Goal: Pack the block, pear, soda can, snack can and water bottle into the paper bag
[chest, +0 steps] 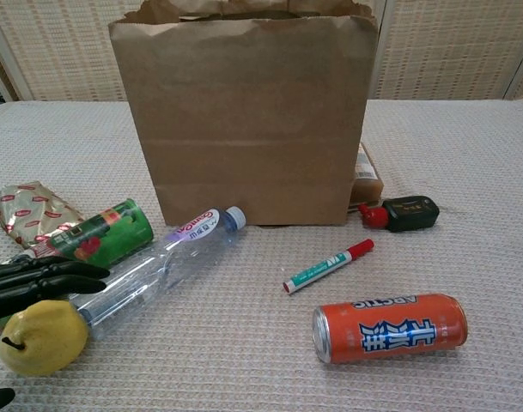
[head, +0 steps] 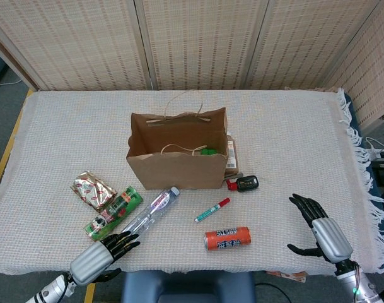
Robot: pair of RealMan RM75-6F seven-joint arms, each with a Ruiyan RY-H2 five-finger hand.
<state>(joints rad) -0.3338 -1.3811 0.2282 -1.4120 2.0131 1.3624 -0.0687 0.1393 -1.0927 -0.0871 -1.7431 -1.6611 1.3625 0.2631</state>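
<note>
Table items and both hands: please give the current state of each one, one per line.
paper bag: upright, open.
pear: on table, under left hand.
left hand: over the pear, fingers spread.
right hand: open, empty.
water bottle: lying, capped.
snack can: lying.
soda can: lying.
marker: capped.
</note>
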